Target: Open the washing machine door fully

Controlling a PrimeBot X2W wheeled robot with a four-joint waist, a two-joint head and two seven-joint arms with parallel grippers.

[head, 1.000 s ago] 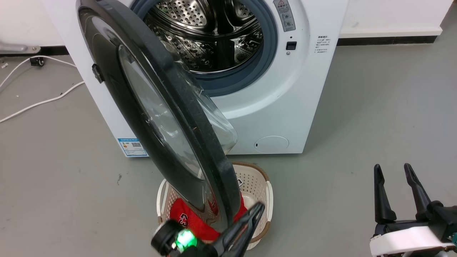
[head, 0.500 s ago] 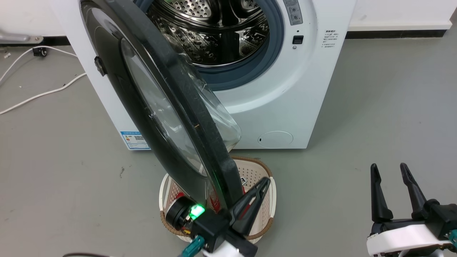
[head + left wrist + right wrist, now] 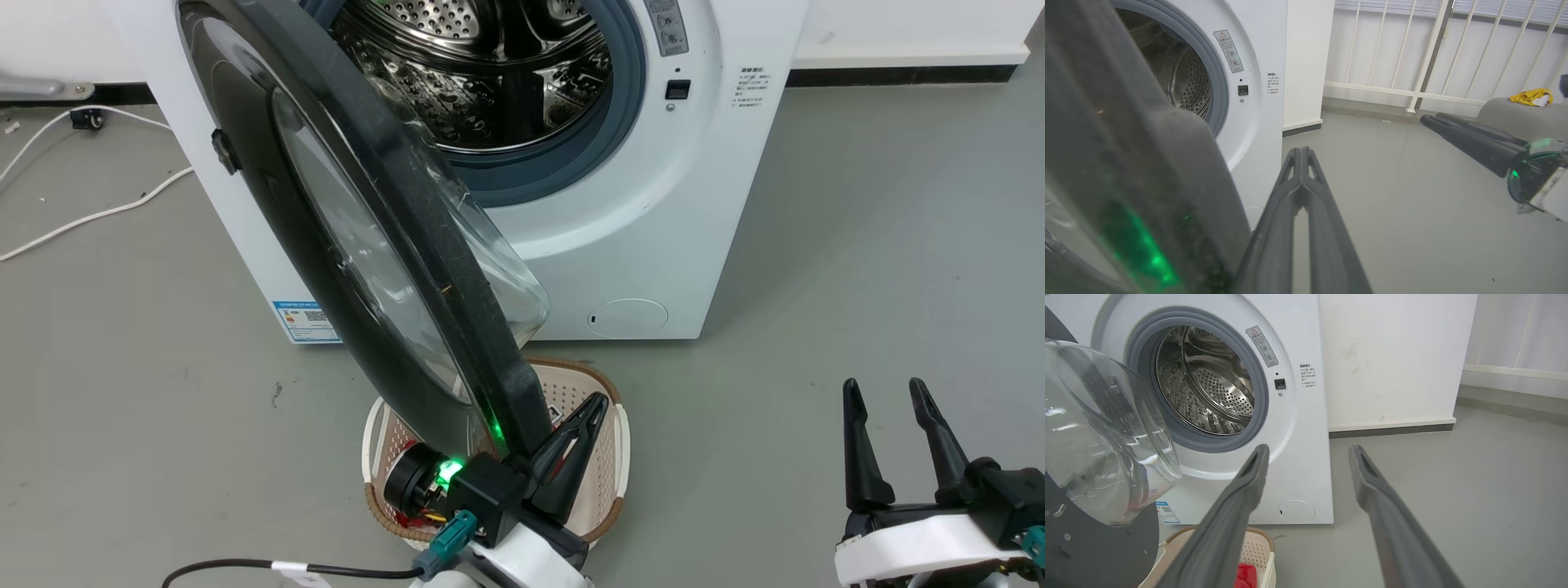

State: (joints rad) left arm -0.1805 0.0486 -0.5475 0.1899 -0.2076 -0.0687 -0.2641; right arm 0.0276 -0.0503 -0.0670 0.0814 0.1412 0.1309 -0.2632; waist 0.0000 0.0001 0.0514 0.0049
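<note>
Washing machine door (image 3: 412,233) stands partly open, its lower rim just left of the left gripper (image 3: 600,400) fingers, which are pressed together, empty. Contact cannot be confirmed. Right gripper (image 3: 882,384) fingers are spread, empty, well right of the door. Basket (image 3: 620,457) lies below the left fingers.

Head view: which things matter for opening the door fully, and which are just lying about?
For the job: washing machine door, partly open; left gripper, fingers shut, by its lower edge.
Lying about: basket under the door; red garment in it; white cable on the floor.
</note>
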